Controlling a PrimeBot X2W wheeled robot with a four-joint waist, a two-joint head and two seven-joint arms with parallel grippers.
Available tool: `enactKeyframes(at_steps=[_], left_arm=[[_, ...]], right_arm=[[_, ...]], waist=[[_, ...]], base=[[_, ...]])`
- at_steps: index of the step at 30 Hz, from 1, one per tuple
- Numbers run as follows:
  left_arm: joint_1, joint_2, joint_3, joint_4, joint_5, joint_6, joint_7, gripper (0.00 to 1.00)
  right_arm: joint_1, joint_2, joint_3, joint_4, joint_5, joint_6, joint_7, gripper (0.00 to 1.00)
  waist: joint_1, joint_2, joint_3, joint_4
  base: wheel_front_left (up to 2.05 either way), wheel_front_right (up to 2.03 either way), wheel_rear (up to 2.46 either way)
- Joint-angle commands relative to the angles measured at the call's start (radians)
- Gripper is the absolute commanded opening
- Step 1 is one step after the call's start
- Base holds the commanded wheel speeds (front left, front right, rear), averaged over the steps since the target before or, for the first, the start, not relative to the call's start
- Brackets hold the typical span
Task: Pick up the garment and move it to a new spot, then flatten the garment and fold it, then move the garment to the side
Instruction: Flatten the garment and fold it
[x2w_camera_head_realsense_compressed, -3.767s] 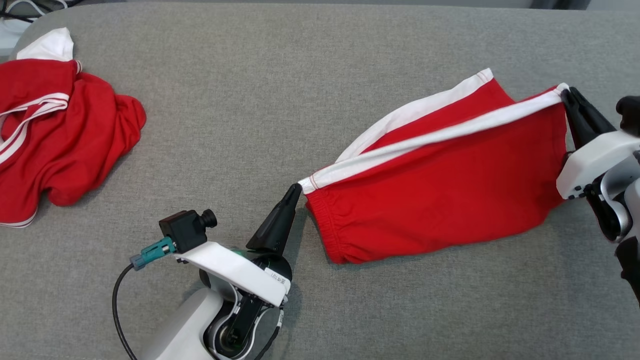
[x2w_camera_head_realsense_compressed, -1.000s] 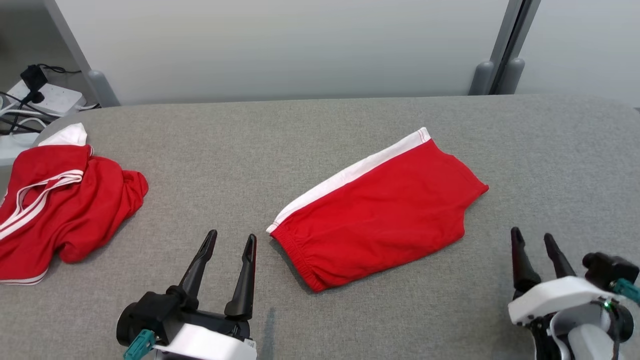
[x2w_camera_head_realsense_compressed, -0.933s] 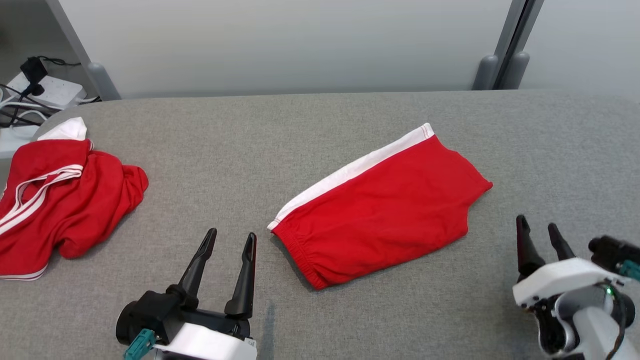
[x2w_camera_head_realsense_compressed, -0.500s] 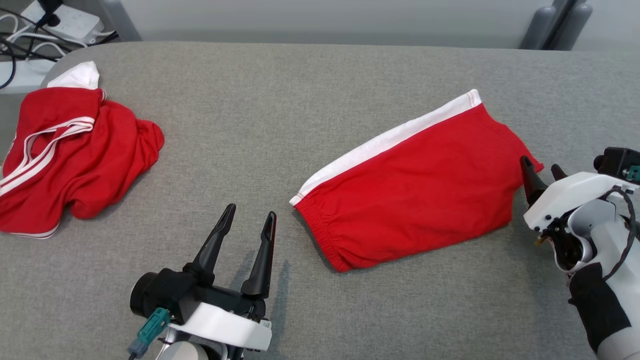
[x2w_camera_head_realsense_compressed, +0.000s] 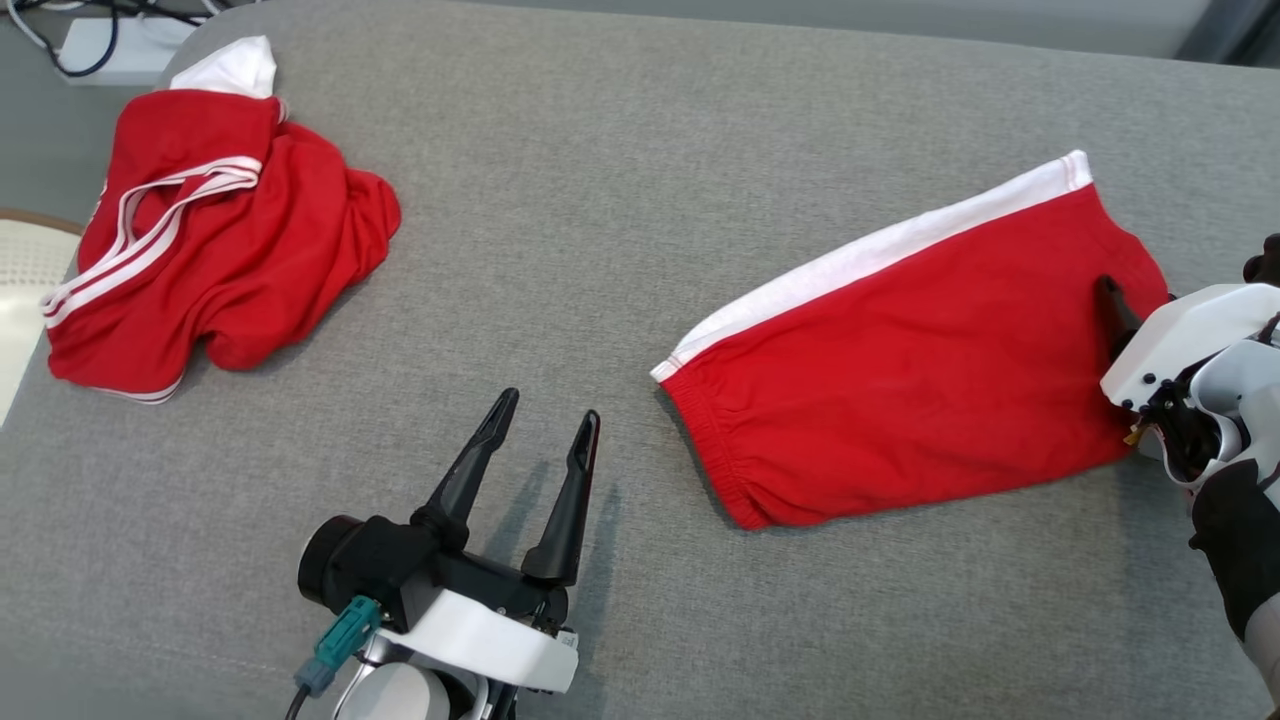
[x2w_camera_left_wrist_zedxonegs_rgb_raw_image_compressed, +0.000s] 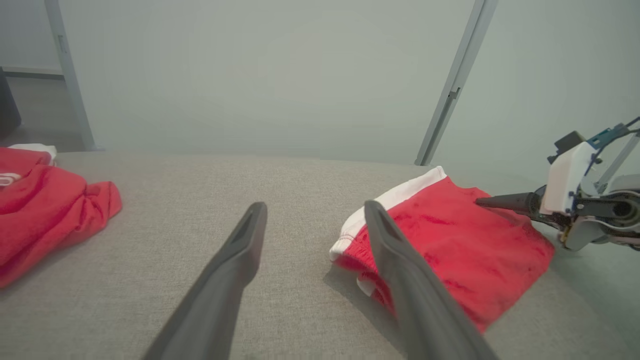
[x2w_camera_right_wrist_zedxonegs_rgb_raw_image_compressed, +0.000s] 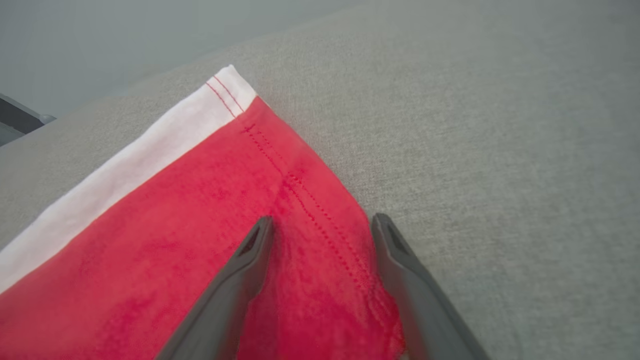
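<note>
Red folded shorts with white side stripe lay flat toward right edge of grey fabric worktop. My right gripper straddled hem corner, jaws wide, nothing held. My left gripper hovered off waistband, jaws wide. Likely step: pinch hem layers.

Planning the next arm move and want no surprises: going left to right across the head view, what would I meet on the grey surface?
From the left: crumpled red garment with white stripes → left gripper, open → folded red shorts with white band → right gripper, open, at the shorts' right end.
</note>
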Motion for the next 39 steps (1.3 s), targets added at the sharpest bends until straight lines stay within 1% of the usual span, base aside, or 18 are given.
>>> enactKeyframes(at_steps=[1,3,4,5,6,7,12,18,23,31,39], left_arm=[[-0.033,0.004,0.027,-0.021,0.007,-0.004,-0.006,1.00],[-0.035,0.004,0.026,-0.019,0.004,-0.003,-0.006,1.00],[-0.036,0.004,0.027,-0.018,0.001,-0.001,-0.006,1.00],[-0.037,0.004,0.027,-0.017,-0.001,0.000,-0.006,1.00],[-0.038,0.004,0.027,-0.016,-0.003,0.000,-0.006,1.00],[-0.038,0.004,0.028,-0.014,-0.004,0.000,-0.006,1.00],[-0.035,0.004,0.036,-0.016,-0.005,0.002,-0.006,1.00],[-0.024,0.004,0.040,-0.026,-0.012,0.006,-0.006,1.00],[-0.015,0.004,0.045,-0.026,-0.013,0.007,-0.006,1.00],[0.000,0.004,0.049,-0.023,-0.007,0.004,-0.006,1.00],[0.007,0.004,0.049,-0.022,-0.009,0.004,-0.006,1.00]], right_arm=[[-0.008,-0.002,0.019,-0.009,0.006,0.000,0.003,1.00],[-0.009,0.002,0.029,0.000,0.005,0.000,0.013,1.00],[-0.009,0.003,0.033,0.004,0.006,0.000,0.017,0.95],[-0.008,0.004,0.037,0.008,0.005,0.000,0.021,0.49],[-0.007,0.005,0.041,0.011,0.005,0.000,0.025,0.11],[-0.003,0.009,0.047,0.013,0.005,0.000,0.031,0.00],[0.017,0.018,0.084,0.010,0.009,0.000,0.018,0.00],[0.063,0.008,0.114,-0.029,0.027,0.000,-0.066,0.00],[0.117,0.000,0.120,-0.028,0.042,0.000,-0.143,0.00],[0.164,0.020,0.133,0.007,0.009,0.000,-0.219,0.00],[0.185,0.032,0.116,0.031,-0.058,0.000,-0.251,0.00]], waist=[[0.0000,0.0000,0.007,0.010],[0.0000,0.0000,0.009,0.016],[0.0000,0.0000,0.010,0.019],[0.0000,0.0000,0.010,0.021],[0.0000,0.0000,0.009,0.022],[0.0000,0.0000,0.006,0.023],[0.0000,0.0000,-0.008,0.008],[0.0000,0.0000,-0.026,-0.027],[0.0000,0.0000,-0.047,-0.071],[0.0000,0.0000,-0.082,-0.133],[0.0000,0.0000,-0.092,-0.162]], base=[[0.00,0.00,0.00],[0.00,0.00,0.00],[0.00,0.00,0.00],[0.00,0.00,0.00],[0.00,0.00,0.00],[0.00,0.00,0.00],[0.00,0.00,0.00],[0.00,0.00,0.00],[0.00,0.00,0.00],[0.00,0.00,0.00],[0.00,0.00,0.00]])
